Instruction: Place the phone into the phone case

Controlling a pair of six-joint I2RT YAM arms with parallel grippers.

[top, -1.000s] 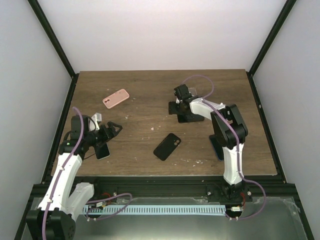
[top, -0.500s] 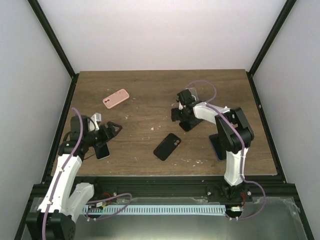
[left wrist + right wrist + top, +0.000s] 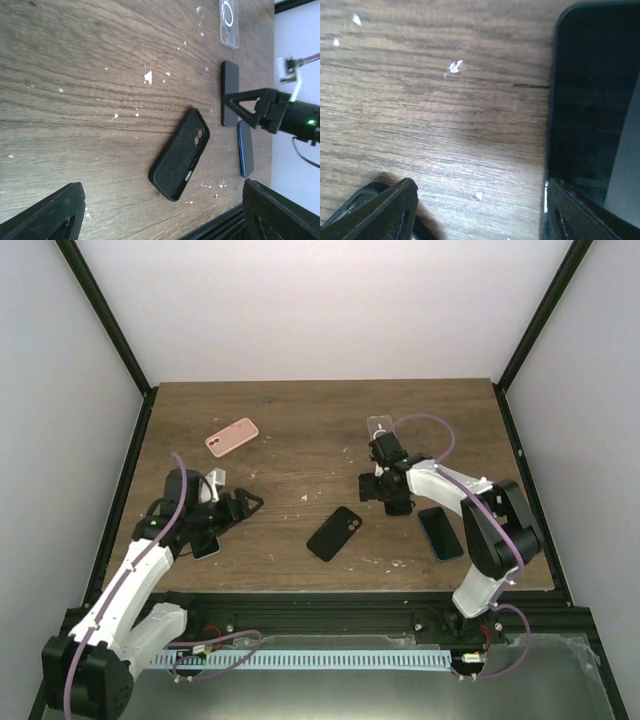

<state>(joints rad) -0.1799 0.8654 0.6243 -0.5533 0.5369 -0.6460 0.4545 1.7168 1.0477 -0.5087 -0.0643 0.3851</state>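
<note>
Left fingers [image 3: 47, 217] are seen spread wide, with nothing held between them and only the bare bench [image 3: 75, 75] beneath. Ahead of them, in line with the gap, a black case [image 3: 180, 155] lies flat with its camera cut-out showing. Beyond the case, a dark phone [image 3: 229, 92] lies flat, with a blue phone [image 3: 245, 149] near one end of it and a clear case [image 3: 228, 22] farther off.

Right fingers [image 3: 380, 210] are likewise spread, low over the wood. One is set over bare bench and the other at the edge of the dark phone. Whether that edge is touched cannot be told, and nothing is pinched.

From above, a pink case [image 3: 231, 437] is seen well apart from both pairs of fingers.
</note>
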